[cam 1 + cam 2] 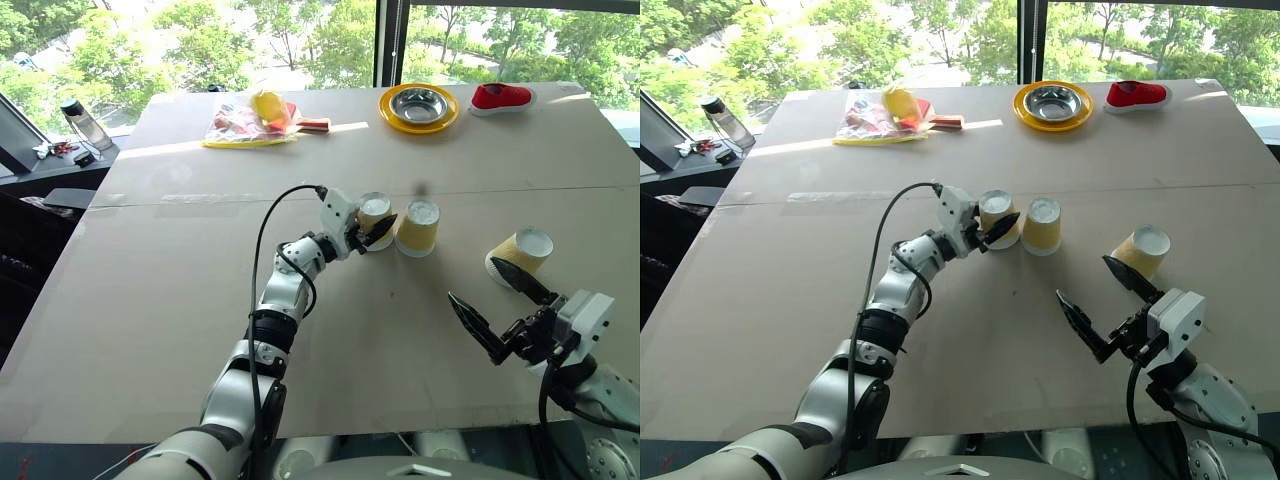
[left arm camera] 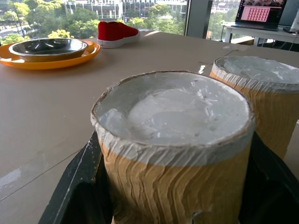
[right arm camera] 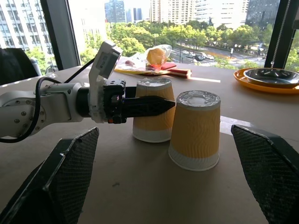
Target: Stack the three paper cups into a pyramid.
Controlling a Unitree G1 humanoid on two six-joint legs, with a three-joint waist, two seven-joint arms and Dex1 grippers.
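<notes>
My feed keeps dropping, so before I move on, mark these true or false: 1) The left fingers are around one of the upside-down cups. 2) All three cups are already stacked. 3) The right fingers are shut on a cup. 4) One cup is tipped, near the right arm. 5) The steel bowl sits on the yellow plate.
1) True: the left gripper has its fingers on either side of the left cup.
2) False: none is stacked; the middle cup stands on the table beside the left cup.
3) False: the right gripper is wide open and holds nothing.
4) True: the third cup leans over, apart from the other two.
5) True: the steel bowl is in the yellow plate.
</notes>
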